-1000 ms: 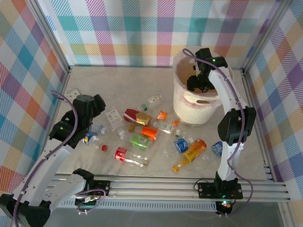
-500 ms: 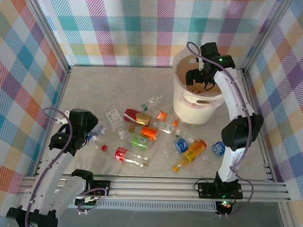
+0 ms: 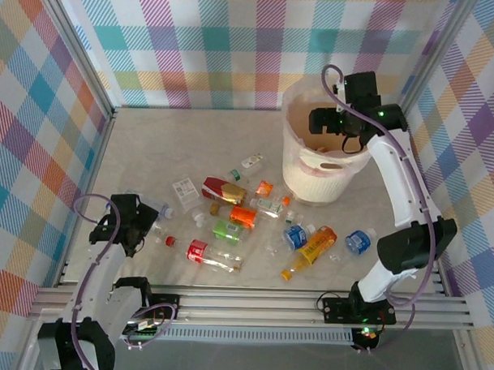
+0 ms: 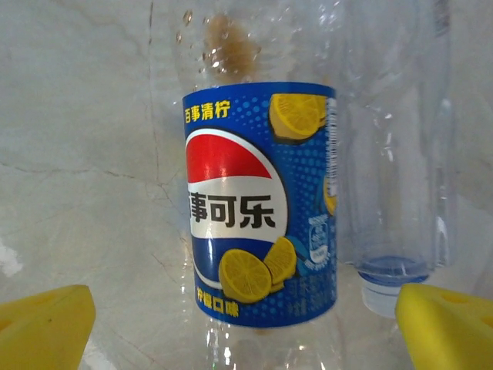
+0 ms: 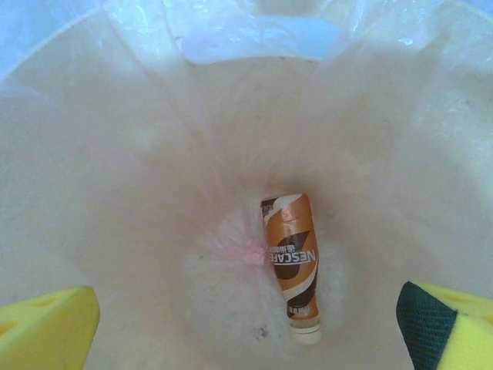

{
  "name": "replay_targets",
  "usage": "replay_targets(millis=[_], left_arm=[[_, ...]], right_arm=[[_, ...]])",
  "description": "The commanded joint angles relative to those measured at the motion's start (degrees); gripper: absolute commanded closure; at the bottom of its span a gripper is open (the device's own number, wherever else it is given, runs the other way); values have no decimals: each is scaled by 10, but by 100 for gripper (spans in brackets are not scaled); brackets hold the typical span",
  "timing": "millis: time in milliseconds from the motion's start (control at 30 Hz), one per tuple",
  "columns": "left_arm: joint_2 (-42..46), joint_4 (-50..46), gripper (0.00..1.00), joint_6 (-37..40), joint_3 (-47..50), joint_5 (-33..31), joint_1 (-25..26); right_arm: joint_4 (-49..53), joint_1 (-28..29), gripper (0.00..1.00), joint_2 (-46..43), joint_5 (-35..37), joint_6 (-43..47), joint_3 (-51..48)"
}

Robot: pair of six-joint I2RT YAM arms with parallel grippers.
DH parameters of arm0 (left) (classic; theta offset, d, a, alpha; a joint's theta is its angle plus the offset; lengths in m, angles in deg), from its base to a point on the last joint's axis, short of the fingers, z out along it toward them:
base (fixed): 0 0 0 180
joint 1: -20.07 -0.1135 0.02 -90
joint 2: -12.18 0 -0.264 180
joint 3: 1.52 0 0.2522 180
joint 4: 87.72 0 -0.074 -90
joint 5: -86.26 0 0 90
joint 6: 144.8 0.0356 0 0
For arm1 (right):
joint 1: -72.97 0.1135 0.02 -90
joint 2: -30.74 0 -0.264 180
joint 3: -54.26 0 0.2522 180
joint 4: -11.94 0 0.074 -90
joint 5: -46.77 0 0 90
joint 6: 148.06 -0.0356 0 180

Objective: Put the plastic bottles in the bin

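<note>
So the worktop (image 3: 192, 142) is a pale marbly sheet w/ plaid walls round it, and the bin (image 3: 300, 183) stands at the upper right of the overhead frame, way bigger than anything else on there. Right tool (image 3: 324, 121) hangs over the bin's mouth. In its own cam the right tool (image 5: 246, 330) is spread wide w/ nothing between the pads, so released, empty. Looking down inside the bin (image 5: 154, 193) I count just one bottle on the bottom, the brown-label one (image 5: 291, 266). Can't say if more hide out of shot. Left tool (image 3: 134, 223) sits low at the left end of the mess. Its cam shows it splayed open too, pads either side of a blue-label bottle (image 4: 258, 231) w/ a clear bottle (image 4: 397, 154) just beside it, not gripping either afaict. Everything else lies loose mid-frame: red-label bottle (image 3: 222, 188), orange bottle (image 3: 243, 215), green bottle (image 3: 227, 230), yellow-orange bottle (image 3: 314, 246), blue bottle (image 3: 357, 242) and several more. IMO that's barely started, approx a dozen left to go.
</note>
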Motion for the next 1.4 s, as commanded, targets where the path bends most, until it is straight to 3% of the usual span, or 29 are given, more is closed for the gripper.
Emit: replay_targets(millis=[0, 667, 933, 1100, 1367], left_arm=[[-19, 36, 1, -5, 8, 26, -11], [-71, 85, 15, -46, 63, 6, -45], [-87, 106, 37, -72, 76, -9, -56], [-36, 60, 49, -73, 63, -38, -55], [132, -24, 61, -27, 7, -82, -54]], right_arm=[[-52, -2, 0, -28, -16, -15, -20], [-80, -2, 0, -44, -35, -24, -57], [-81, -2, 0, -59, -45, -26, -63], [-74, -3, 0, -69, -49, -26, -63], [-91, -2, 0, -87, -72, -32, -71]])
